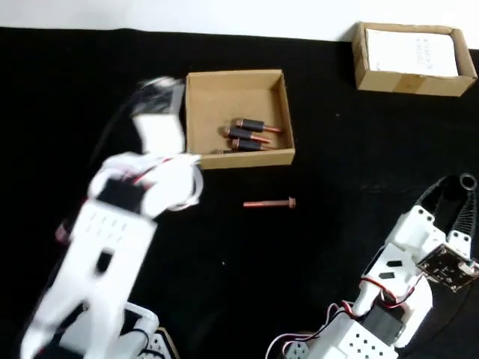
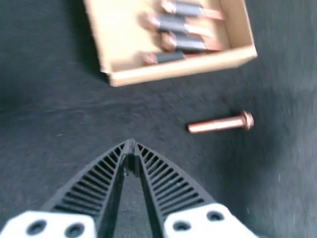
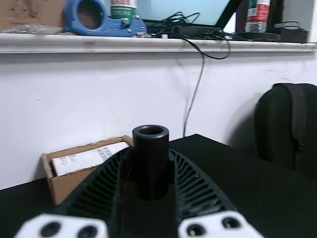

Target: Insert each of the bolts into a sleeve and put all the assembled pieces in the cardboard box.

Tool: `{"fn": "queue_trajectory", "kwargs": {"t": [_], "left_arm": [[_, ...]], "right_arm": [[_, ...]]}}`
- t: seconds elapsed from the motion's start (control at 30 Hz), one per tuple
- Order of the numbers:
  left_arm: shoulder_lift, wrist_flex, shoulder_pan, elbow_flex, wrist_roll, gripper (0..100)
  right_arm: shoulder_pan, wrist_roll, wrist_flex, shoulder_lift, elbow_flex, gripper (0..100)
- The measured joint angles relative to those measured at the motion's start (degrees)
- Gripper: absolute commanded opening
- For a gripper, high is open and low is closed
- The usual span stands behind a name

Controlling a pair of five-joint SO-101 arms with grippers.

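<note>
Right wrist view shows right claw [image 3: 150,157] pinching black sleeve [image 3: 150,144]; left claw [image 2: 130,147] pressed together.

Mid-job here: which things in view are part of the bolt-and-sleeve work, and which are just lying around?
Job: loose bolt on the table; sleeve held in the right hand; cardboard box with assembled pieces.
Lying about: second box holding white paper; backpack; blue part and bottles on the shelf.
</note>
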Motion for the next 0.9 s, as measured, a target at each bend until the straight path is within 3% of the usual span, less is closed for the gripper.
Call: {"fn": "queue_trajectory", "kwargs": {"t": [0.17,0.47,0.63,0.77,0.9], "left_arm": [[19.6,0.3,6.5,-11.7,-2.7,1],[49.8,0.6,11.5,-31.2,-23.7,1],[58.9,3.3,12.0,-43.6,-34.2,5],[63.8,8.0,13.9,-52.0,-37.8,16],[68.4,11.7,15.7,-57.2,-39.8,16]], "right_arm": [[3.2,0.0,0.0,0.0,0.0,0.7],[5.2,0.0,0.0,0.0,0.0,0.7],[5.2,0.0,0.0,0.0,0.0,0.7],[5.2,0.0,0.0,0.0,0.0,0.7],[4.1,0.0,0.0,0.0,0.0,0.7]]}}
